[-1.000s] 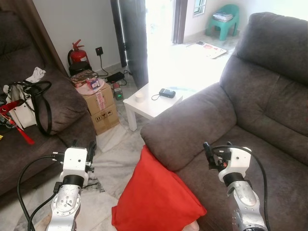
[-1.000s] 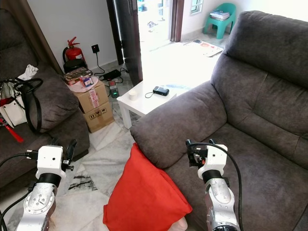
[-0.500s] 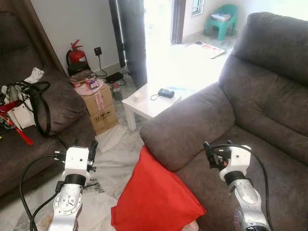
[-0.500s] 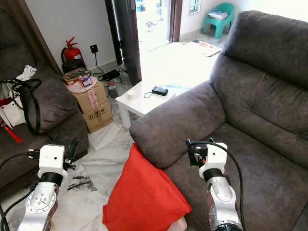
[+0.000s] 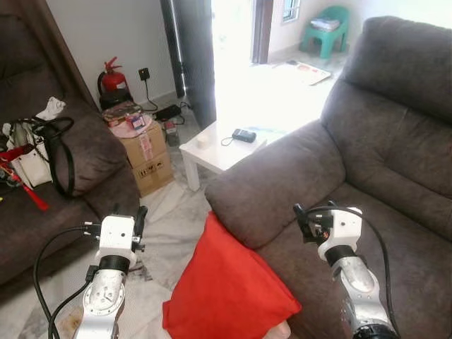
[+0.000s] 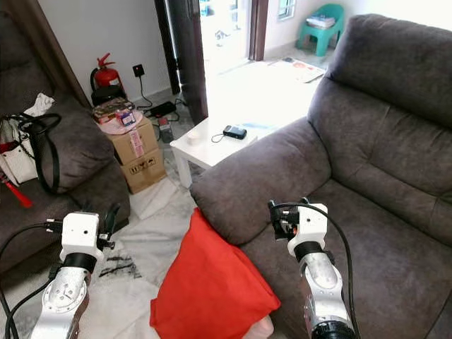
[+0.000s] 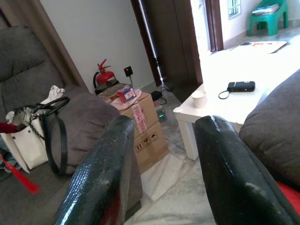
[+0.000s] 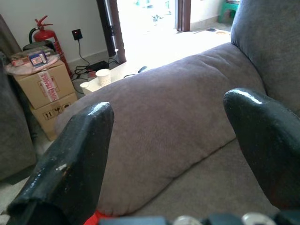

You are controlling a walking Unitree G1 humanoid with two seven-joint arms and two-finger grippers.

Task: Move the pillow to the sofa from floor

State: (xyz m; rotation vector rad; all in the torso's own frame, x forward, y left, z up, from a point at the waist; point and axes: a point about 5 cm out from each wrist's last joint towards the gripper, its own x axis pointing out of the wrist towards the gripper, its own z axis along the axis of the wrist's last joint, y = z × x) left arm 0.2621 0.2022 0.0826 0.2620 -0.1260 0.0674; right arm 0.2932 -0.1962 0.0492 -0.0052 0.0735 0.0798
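Pillow (image 5: pixel 229 289): one red cushion is seen standing on the pale floor (image 5: pixel 166 236), leaned against the front of the grey sofa (image 5: pixel 367 155) below its armrest. Two sofas are counted, the second (image 5: pixel 63 183) at the left, on which one white handbag (image 5: pixel 39 152) with black straps is set. Two stacked cardboard boxes (image 5: pixel 150 159) are seen, the upper one topped with small packets. One white low table (image 5: pixel 219 152) carries one cup and one dark device. One red fire extinguisher (image 5: pixel 113 81) is placed by the wall, and one green chair (image 5: pixel 326 28) beyond the doorway. The left gripper (image 5: pixel 138 219) is held over the floor, fingers parted, with nothing grasped. The right gripper (image 6: pixel 277 217) is held above the sofa seat, fingers spread wide and empty.
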